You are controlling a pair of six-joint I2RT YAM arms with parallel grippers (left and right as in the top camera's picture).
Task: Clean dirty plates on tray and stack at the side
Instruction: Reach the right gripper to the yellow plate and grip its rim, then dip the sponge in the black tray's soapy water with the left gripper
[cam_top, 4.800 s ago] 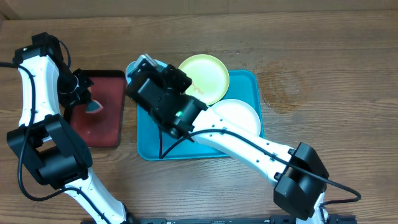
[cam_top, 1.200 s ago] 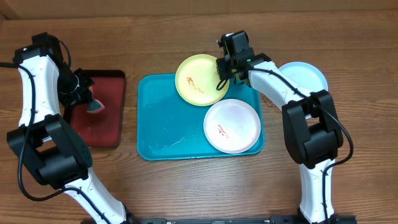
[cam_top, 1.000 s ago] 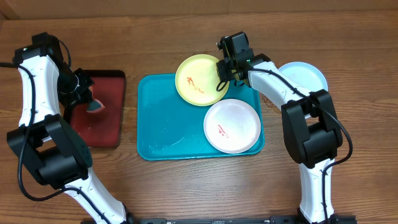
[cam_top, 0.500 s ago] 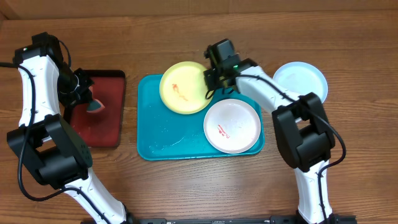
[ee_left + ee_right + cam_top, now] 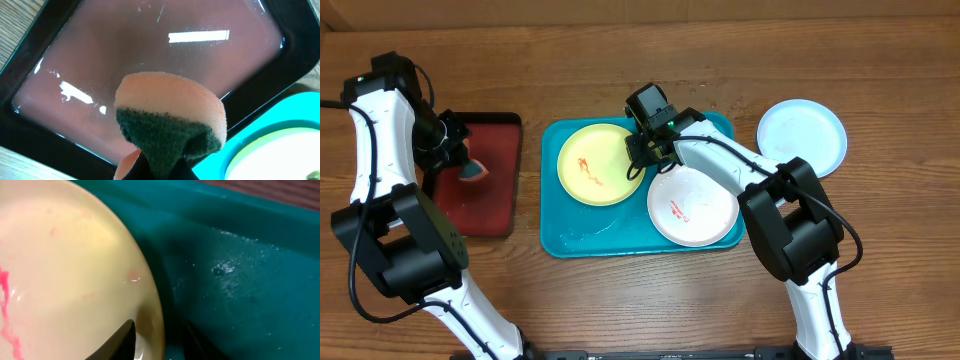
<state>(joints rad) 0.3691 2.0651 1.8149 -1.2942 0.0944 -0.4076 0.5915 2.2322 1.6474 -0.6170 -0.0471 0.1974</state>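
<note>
"Three plates. Positions?"

"Yellow plate (image 5: 595,164) flat in the left half of the tray (image 5: 560,225). White plate (image 5: 693,205) at the tray's front right, red smear on it. Blue plate (image 5: 802,137) on the table (image 5: 880,250), right of the tray and apart from it."

"Change from earlier?"

"About a second ago the yellow plate sat at the tray's rear middle, hanging over the rim. It has since slid left and lies wholly inside. Nearly five seconds back the blue plate was at the tray's rear left under the right arm; now it is off the tray. White plate unmoved."

"Right gripper (image 5: 638,160)?"

"At the yellow plate's right edge, touching it. Wrist view: narrow, astride the rim, one finger (image 5: 125,335) over the plate (image 5: 65,270), the other dark below beside the tray floor (image 5: 240,280). Pink streak on the plate's left. Wet specks on the tray."

"Left gripper (image 5: 460,160)?"

"Same place as in every earlier frame, over the red tray (image 5: 485,205). Clamped on a sponge (image 5: 472,174). Its wrist view shows the sponge (image 5: 170,120) folded, orange above, dark green scrub face below, hanging above the wet red tray (image 5: 125,60). Tray corner (image 5: 280,117) at lower right."

"Smear on yellow?"

"Orange-red, near centre, uncleaned."
</note>
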